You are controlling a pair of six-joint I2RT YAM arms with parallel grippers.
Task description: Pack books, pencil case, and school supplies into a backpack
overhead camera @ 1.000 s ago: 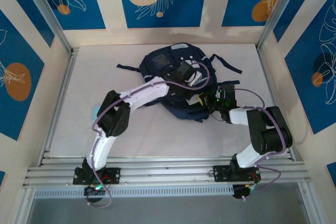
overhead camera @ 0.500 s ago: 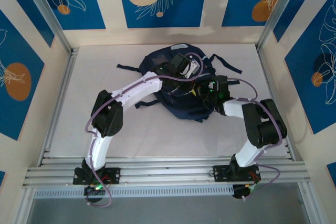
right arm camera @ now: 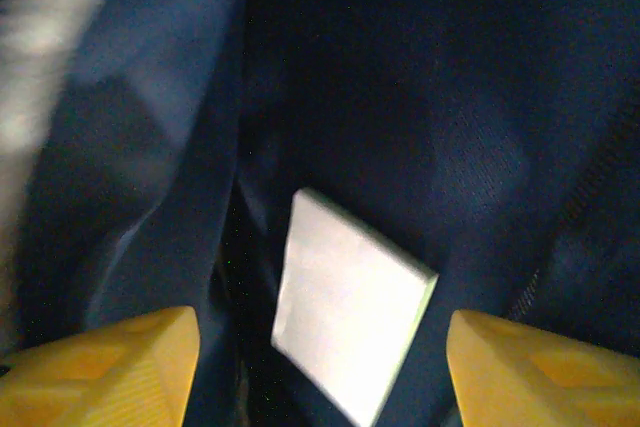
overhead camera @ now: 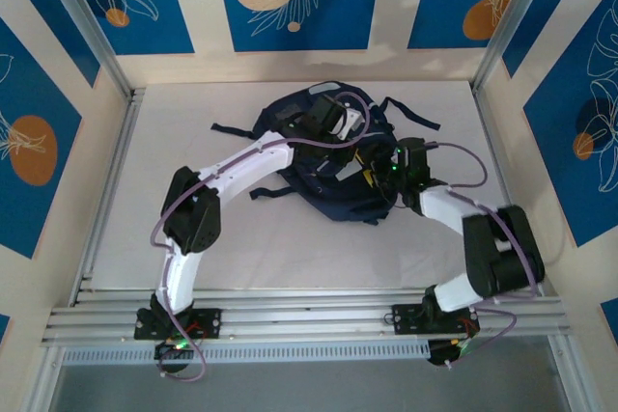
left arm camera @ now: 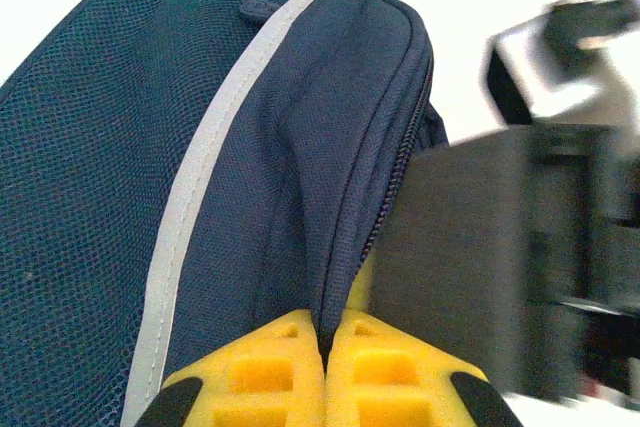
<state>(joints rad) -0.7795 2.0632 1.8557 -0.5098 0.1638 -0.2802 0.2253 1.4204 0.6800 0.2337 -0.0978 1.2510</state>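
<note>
Left gripper (left arm camera: 325, 347) pinched tight on backpack (left arm camera: 150, 147) zipper edge, backpack sits on table (overhead camera: 241, 238) centre. Right gripper (right arm camera: 325, 352) spread wide inside backpack, pale pad (right arm camera: 345, 332) untouched between its fingers

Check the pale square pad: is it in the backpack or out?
In. In the right wrist view the pad lies among the backpack's dark navy folds, fabric on every side, free between the right gripper's spread fingers.

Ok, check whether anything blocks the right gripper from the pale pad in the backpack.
Nothing visible: the pad lies ahead of the right gripper, between its spread fingers, backpack fabric around it.
</note>
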